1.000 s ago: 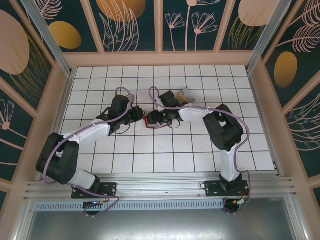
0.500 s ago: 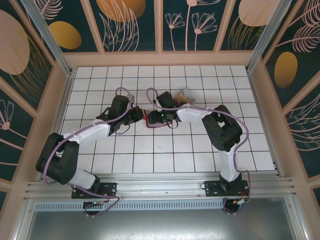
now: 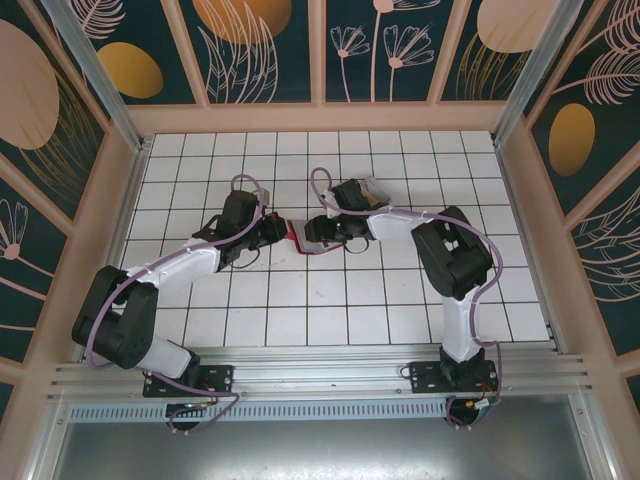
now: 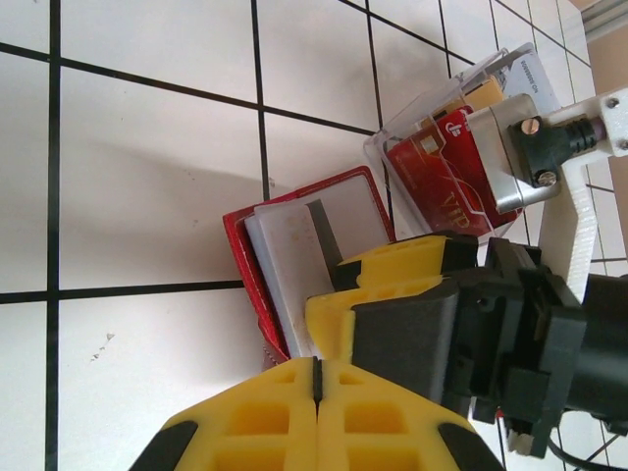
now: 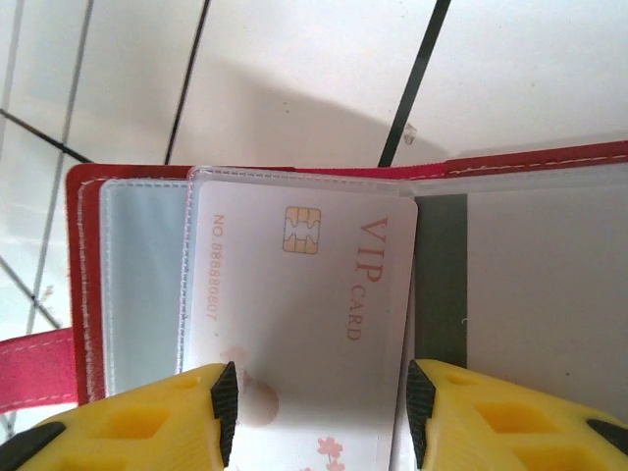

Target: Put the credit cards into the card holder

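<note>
The red card holder (image 5: 128, 174) is held open above the tiles, its clear sleeves facing up. A pale VIP credit card (image 5: 294, 324) lies on a sleeve, its top edge under the sleeve's rim. My right gripper (image 5: 317, 412) is open astride the card; the left pad overlaps the card's left edge and the right pad stands just off its right edge. In the top view the right gripper (image 3: 318, 232) hovers over the holder (image 3: 298, 238). My left gripper (image 4: 316, 378) is shut, its tips at the holder's (image 4: 240, 245) near edge, with a bit of the holder pinched between the pads.
A clear plastic box (image 4: 412, 123) behind the holder contains a red VIP card (image 4: 442, 177) and yellow cards; it sits by the right wrist (image 3: 375, 188). The left gripper (image 3: 277, 232) is raised above the white tiled table (image 3: 300, 320). Wooden walls enclose it.
The right gripper's jaws have narrowed around the card. Its wrist has swung slightly to the right over the holder. The left arm has not moved.
</note>
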